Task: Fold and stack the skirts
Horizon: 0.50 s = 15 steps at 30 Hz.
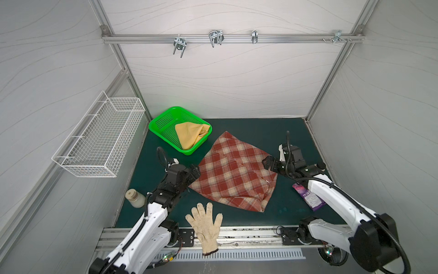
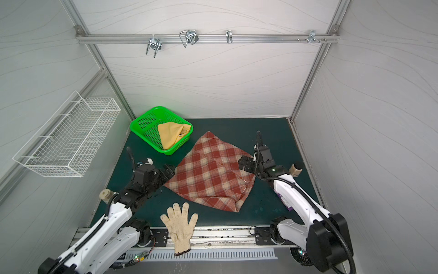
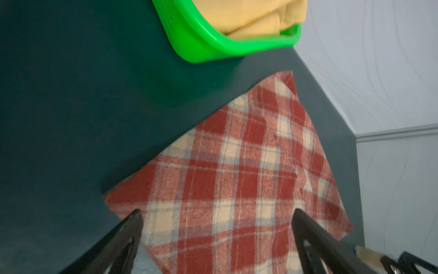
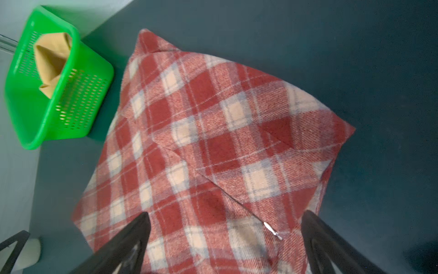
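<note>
I see the plaid skirt [image 1: 233,173] lying spread on the dark green surface [image 1: 260,132], one corner pointing toward the back wall and a zipper pull [image 4: 272,230] showing near its right side. My left gripper [image 1: 195,172] sits at the skirt's left corner, jaws spread wide and holding nothing. My right gripper [image 1: 266,163] is over the right edge, likewise released. The mustard skirt [image 1: 190,136] lies bunched in the green basket [image 1: 163,121], just beyond the plaid one. A knitted glove [image 1: 206,225] lies at the front edge, and a purple packet [image 1: 308,198] sits partly under my right arm.
</note>
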Motion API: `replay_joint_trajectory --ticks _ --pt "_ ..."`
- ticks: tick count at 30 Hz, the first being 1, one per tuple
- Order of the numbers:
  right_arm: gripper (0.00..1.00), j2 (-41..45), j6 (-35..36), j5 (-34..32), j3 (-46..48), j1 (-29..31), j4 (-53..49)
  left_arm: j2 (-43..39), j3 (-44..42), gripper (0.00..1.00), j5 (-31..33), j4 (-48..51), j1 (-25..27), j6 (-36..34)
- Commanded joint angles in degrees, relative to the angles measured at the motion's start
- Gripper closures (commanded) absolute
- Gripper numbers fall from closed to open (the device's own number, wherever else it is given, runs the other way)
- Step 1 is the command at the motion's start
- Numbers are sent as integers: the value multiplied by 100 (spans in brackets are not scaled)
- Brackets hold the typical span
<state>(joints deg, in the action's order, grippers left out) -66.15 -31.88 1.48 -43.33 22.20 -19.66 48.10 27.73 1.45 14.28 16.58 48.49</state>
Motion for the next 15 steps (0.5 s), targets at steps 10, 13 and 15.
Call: replay_joint_trajectory --ticks 10,13,15 --pt "1 -1617 217 981 -508 -912 704 2685 1174 1 -1588 -2024 96 -96" --pt "1 -2091 208 1223 -692 -969 674 3017 1261 1 -1654 -2090 190 -124" --pt "1 -2257 183 1208 -664 -984 725 3116 1229 1 -1597 -2139 247 -153"
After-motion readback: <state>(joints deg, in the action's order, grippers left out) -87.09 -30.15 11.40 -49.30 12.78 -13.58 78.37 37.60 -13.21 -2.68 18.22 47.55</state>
